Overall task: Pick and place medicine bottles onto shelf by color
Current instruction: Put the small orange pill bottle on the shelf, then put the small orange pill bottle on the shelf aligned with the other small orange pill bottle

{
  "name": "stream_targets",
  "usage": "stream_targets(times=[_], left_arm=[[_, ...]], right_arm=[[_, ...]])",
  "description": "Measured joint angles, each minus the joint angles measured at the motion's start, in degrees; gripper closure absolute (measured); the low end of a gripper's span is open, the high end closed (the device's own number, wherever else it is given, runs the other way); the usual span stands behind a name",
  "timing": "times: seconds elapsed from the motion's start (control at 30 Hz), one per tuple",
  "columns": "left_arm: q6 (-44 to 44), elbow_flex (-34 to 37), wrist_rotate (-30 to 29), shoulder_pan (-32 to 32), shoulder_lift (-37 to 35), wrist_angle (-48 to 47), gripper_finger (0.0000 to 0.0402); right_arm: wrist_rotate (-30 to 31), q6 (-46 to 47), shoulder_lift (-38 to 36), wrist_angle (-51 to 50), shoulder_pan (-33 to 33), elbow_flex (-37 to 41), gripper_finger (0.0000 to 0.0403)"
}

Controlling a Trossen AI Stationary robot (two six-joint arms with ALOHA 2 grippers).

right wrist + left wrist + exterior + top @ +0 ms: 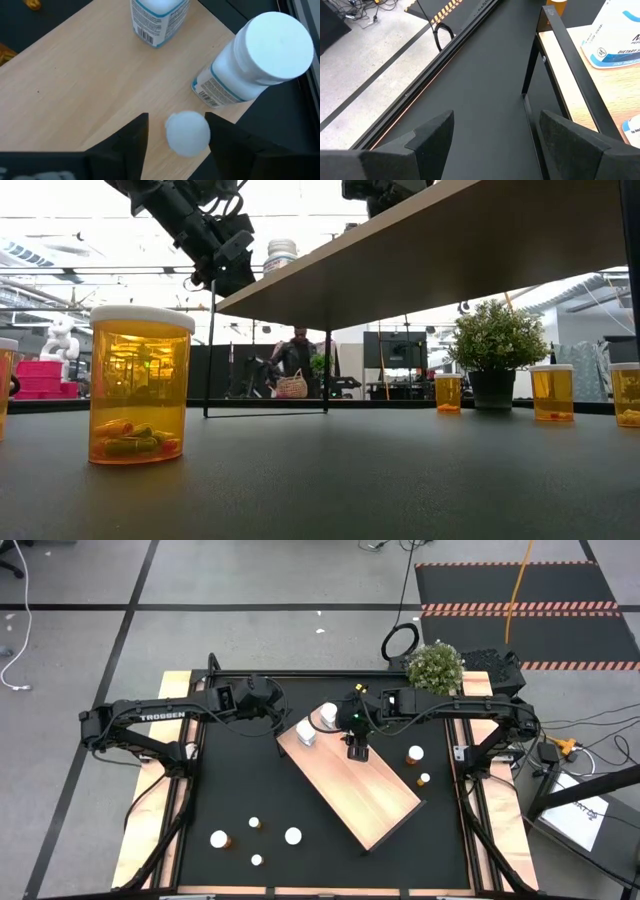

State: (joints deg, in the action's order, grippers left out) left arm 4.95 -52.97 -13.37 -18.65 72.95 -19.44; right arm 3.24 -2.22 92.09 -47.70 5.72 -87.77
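The shelf (350, 785) is a pale wood board raised on thin dark legs, lying aslant mid-table. Two white bottles (262, 55) (157, 17) stand at its far left end. My right gripper (177, 132) hangs above that end, pointing down, open, with a small round white bottle cap (187, 132) between its fingers. My left gripper (490, 135) hovers open over the black mat beside the shelf's dark frame (570, 55), holding nothing. Orange bottles with white caps stand on the mat: two at the right (415, 754) (424, 779), several near the front left (254, 823). My right gripper's fingers come from above, one on each side of the white cap. A gap shows between one finger (135, 137) and the cap. Whether the other finger (225, 137) touches the cap, I cannot tell.
A potted plant (435, 667) stands at the table's far right corner. In the low view an orange bottle (140, 385) stands close in front, and the shelf's underside (450, 250) spans overhead on its legs. The near right half of the shelf (385, 805) is bare wood.
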Motion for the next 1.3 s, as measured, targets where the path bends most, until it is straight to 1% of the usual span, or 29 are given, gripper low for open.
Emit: stream_targets(times=[0.27, 0.4, 0.6, 0.73, 0.87, 1.0, 1.17, 1.3], left_arm=[[0.0, 0.0, 0.0, 0.0, 0.0, 0.0, 0.0105], [0.1, 0.0, 0.0, 0.1, 0.0, 0.0, 0.0105], [0.2, 0.0, 0.0, 1.1, -0.1, 0.0, 0.0105], [0.3, -0.1, -0.1, 2.3, -1.7, -0.3, 0.0105], [1.7, -0.1, -0.1, 4.1, -5.1, -1.4, 0.0105], [4.3, -0.1, -0.1, 7.1, -9.1, -3.7, 0.0105], [10.7, -0.1, -0.4, 15.0, -12.6, -9.7, 0.0105], [15.9, -0.1, -6.0, 23.9, -13.1, -11.6, 0.0106]], right_arm=[[0.2, -0.2, 0.0, 1.3, 0.0, 0.0, 0.0194], [3.3, -1.3, 0.0, 1.4, 0.0, 0.0, 0.0185], [4.2, -1.9, -1.2, 2.6, 0.0, 0.0, 0.0172], [4.2, -1.9, -2.9, 3.1, -0.7, 0.0, 0.0167], [4.2, -1.7, -4.8, 4.0, -2.5, 0.0, 0.0167], [4.2, -1.4, -6.6, 4.8, -5.0, 0.0, 0.0167], [4.2, 2.9, -8.7, 3.9, -8.3, 0.0, 0.0167], [4.3, 4.3, -11.2, 4.7, -12.0, 3.5, 0.0167]])
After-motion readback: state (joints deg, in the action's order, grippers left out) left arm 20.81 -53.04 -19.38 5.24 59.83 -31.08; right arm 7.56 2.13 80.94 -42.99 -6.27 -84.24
